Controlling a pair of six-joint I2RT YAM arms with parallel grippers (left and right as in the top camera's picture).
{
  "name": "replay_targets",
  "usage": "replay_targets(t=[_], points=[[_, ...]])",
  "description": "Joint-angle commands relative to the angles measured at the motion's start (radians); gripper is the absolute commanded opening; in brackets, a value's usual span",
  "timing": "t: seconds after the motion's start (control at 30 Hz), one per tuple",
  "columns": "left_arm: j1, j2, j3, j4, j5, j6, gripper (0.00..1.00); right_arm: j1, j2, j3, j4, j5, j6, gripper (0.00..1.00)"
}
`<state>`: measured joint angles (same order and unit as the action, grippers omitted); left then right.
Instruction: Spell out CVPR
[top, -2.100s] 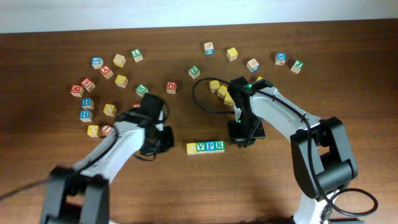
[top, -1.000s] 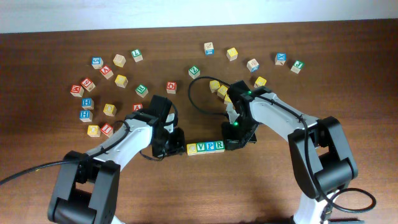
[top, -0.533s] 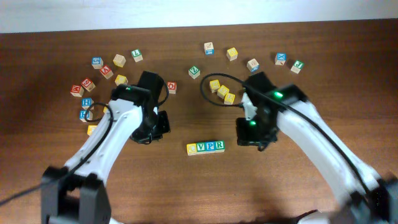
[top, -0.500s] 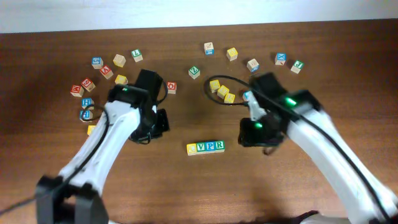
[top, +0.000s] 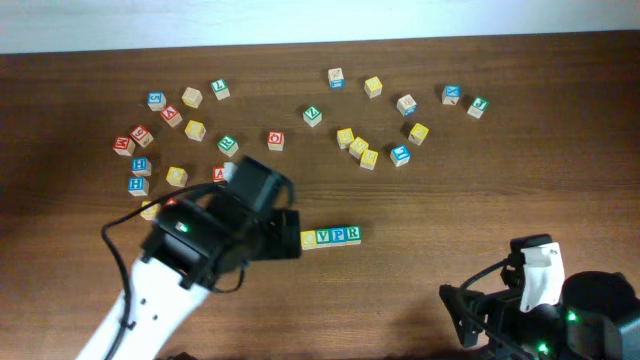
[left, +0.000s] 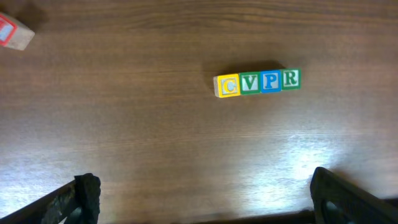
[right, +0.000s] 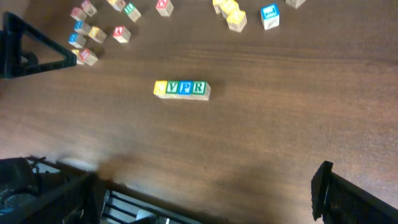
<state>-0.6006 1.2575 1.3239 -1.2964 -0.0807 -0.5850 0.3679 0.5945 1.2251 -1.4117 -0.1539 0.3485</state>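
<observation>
Four letter cubes lie in one touching row reading CVPR (top: 330, 237): a yellow C (left: 227, 85), a green V (left: 250, 83), a blue P (left: 270, 81) and a green R (left: 290, 79). The same row (right: 181, 89) shows in the right wrist view. My left gripper (top: 283, 235) hangs raised just left of the row; its jaws (left: 202, 205) stand wide open over bare wood with nothing between them. My right gripper (top: 462, 318) sits far off at the front right of the table, also open (right: 205, 199) and holding nothing.
Several loose letter cubes lie along the back of the table: a group at the left (top: 150, 150), yellow ones (top: 357, 148) and a blue one (top: 400, 154) behind the row. A red-faced cube (left: 13, 34) is at the left. The table's front edge (right: 124, 199) lies under the right gripper.
Both grippers have gone from shut to open and drawn away from the row. The right arm has pulled back to the front right; the left has lifted.
</observation>
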Motion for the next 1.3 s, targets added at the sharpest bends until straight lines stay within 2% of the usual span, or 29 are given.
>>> replay_targets(t=[0.0,0.07,0.57,0.67,0.73,0.83,0.93,1.17,1.27], points=[[-0.173,-0.016,-0.015,-0.003,-0.246,-0.188,0.99,-0.002,-0.006,-0.034,-0.002,0.012,0.007,0.98],[-0.224,-0.016,-0.015,-0.010,-0.318,-0.241,0.99,-0.002,-0.006,-0.035,-0.022,0.012,0.007,0.98],[-0.224,-0.016,-0.015,-0.007,-0.298,-0.241,0.99,-0.002,-0.006,-0.035,-0.027,0.013,0.006,0.98],[-0.224,-0.016,-0.015,-0.007,-0.298,-0.241,0.99,-0.006,-0.020,-0.037,-0.016,0.104,-0.018,0.98],[-0.224,-0.016,-0.015,-0.007,-0.298,-0.241,0.99,-0.054,-0.047,-0.072,0.053,0.101,-0.143,0.98],[-0.224,-0.016,-0.015,-0.007,-0.298,-0.241,0.99,-0.195,-0.141,-0.229,0.286,0.098,-0.288,0.98],[-0.224,-0.016,-0.015,-0.007,-0.298,-0.241,0.99,-0.285,-0.254,-0.414,0.489,0.098,-0.293,0.98],[-0.224,-0.016,-0.015,-0.007,-0.298,-0.241,0.99,-0.291,-0.517,-0.890,0.929,0.060,-0.293,0.99],[-0.224,-0.016,-0.015,-0.007,-0.298,-0.241,0.99,-0.291,-0.590,-1.018,1.081,0.060,-0.299,0.98]])
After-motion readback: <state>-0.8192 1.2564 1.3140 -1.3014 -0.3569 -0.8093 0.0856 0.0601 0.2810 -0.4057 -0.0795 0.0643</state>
